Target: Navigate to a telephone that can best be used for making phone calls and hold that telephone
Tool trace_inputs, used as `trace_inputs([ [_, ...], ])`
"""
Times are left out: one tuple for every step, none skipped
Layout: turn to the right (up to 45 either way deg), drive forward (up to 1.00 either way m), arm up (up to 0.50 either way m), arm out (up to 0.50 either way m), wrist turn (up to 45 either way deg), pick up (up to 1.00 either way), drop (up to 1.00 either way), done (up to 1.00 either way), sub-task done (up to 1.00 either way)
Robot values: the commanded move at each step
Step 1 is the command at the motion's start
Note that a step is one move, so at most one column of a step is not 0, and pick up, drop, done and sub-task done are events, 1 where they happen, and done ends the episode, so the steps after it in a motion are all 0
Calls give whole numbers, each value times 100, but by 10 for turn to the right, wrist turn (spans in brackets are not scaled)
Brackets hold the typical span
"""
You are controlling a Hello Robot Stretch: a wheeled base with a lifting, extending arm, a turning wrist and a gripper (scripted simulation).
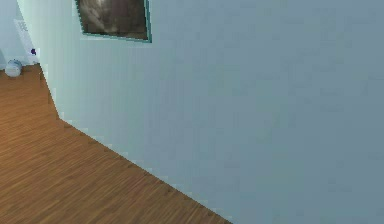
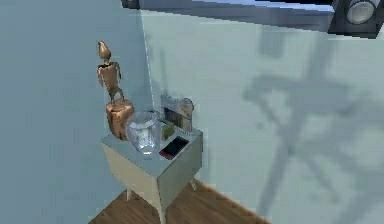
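Note:
A small pale side table (image 2: 145,180) stands in a corner of pale blue walls in the arm side view. On its top lies a flat dark rectangle with a reddish edge (image 2: 174,147), shaped like a mobile telephone. Beside it stands a clear glass vessel (image 2: 144,133). Behind that a tall brown wooden statue (image 2: 114,92) rises on a block. At the back of the tabletop stands a small boxy grey object (image 2: 178,108).
In the forward view a pale blue wall (image 1: 250,110) runs close across the right and middle, with a framed dark picture (image 1: 114,17) high on it. Wooden floor (image 1: 60,170) stretches to the left. A small white object (image 1: 12,68) sits far off at the left edge.

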Motion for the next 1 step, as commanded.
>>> trace_inputs([
  [0,0,0,48,0,0,0,0,0],
])
